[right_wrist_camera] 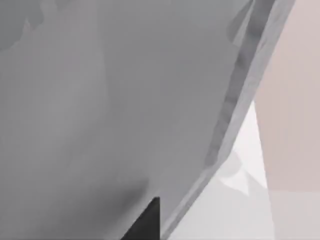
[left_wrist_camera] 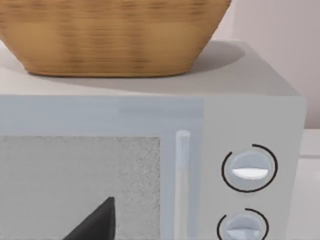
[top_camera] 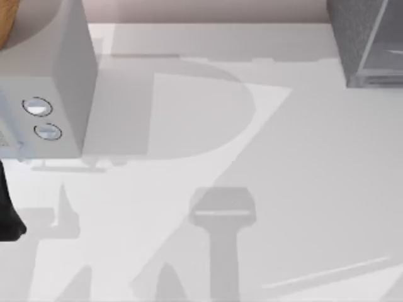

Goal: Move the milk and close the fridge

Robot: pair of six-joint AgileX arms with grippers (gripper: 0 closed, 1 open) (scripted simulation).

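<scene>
Top view: white table [top_camera: 264,189], shadowed, pinkish wall [top_camera: 208,9] along upper edge. Fridge [top_camera: 362,41] upper right corner. Grey box with two dials [top_camera: 47,94] upper left; basket [left_wrist_camera: 110,37] sits on it. Left gripper [left_wrist_camera: 97,222] faces that box, right gripper [right_wrist_camera: 145,220] close to fridge panel; finger spread cannot tell.

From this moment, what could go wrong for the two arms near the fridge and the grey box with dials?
1. The right wrist view sits very close to the smooth grey door panel of the dark-grey speckled fridge; a push could scrape or jam against it.
2. The left arm is beside the light-grey box with two round dials, so a swing might hit it and shake the woven basket on top.
</scene>
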